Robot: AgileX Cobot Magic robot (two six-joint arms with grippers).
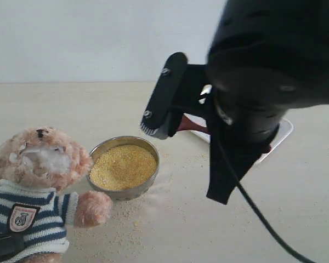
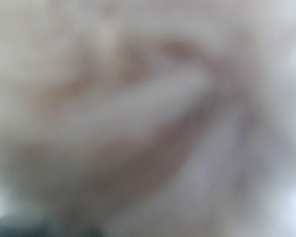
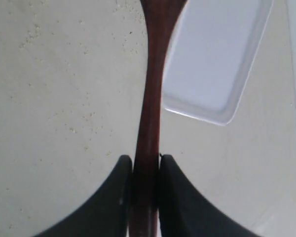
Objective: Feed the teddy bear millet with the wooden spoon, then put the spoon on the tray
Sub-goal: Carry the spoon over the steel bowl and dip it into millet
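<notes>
Reddish-brown wooden spoon (image 3: pixel 150 98) pinched by its handle in right gripper (image 3: pixel 145 173), jaws closed on it — long axis running straight up the frame. White tray (image 3: pixel 222 59) just right of the neck, upper right — likely a carry to the millet bowl next.

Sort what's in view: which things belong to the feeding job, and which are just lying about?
Job: teddy bear, millet in metal bowl, wooden spoon gripped by right end effector, white tray.
Incidental: black cable, beige tabletop.
</notes>
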